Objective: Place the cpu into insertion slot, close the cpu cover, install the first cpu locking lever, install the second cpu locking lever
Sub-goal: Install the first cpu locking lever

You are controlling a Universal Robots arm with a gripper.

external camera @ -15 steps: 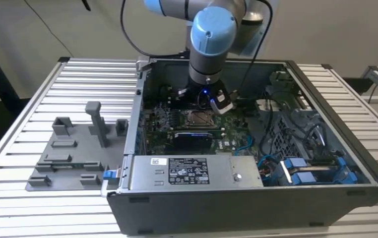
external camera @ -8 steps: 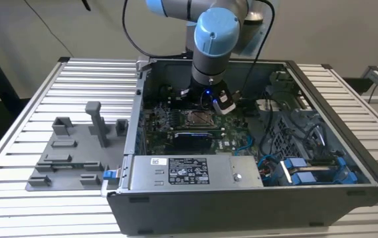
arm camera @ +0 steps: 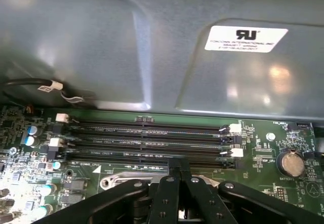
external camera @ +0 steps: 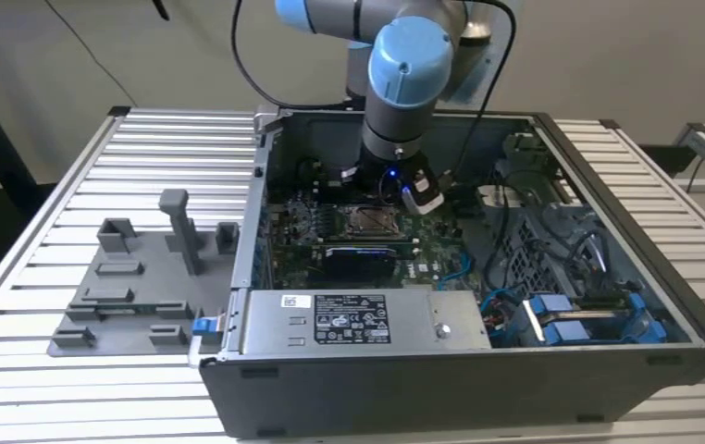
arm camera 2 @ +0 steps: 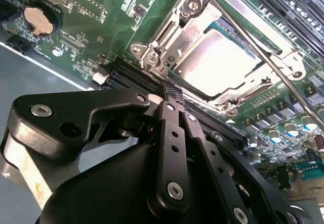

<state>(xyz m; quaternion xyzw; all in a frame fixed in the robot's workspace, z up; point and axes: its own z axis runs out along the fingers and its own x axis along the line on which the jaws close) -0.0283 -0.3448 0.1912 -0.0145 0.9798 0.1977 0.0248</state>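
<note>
Silvery cpu cover (arm camera 2: pixel 223 57) shut over cpu (arm camera 2: pixel 215 64), memory slots (arm camera: pixel 152 143) beside; fingers (arm camera 2: pixel 171 93) clenched, empty.

A pale beige plain wall (external camera: pixel 649 55) spans ten to two o'clock; the ribbed white slatted metal table (external camera: pixel 142 157) shows around the open computer case, evenly lit.

The exterior view looks down from above into the open computer case (external camera: pixel 476 277). Both wrist views sit close over the green motherboard (arm camera 2: pixel 121 16), facing opposite ways across it, sharing the gripper (arm camera: pixel 178 164).
</note>
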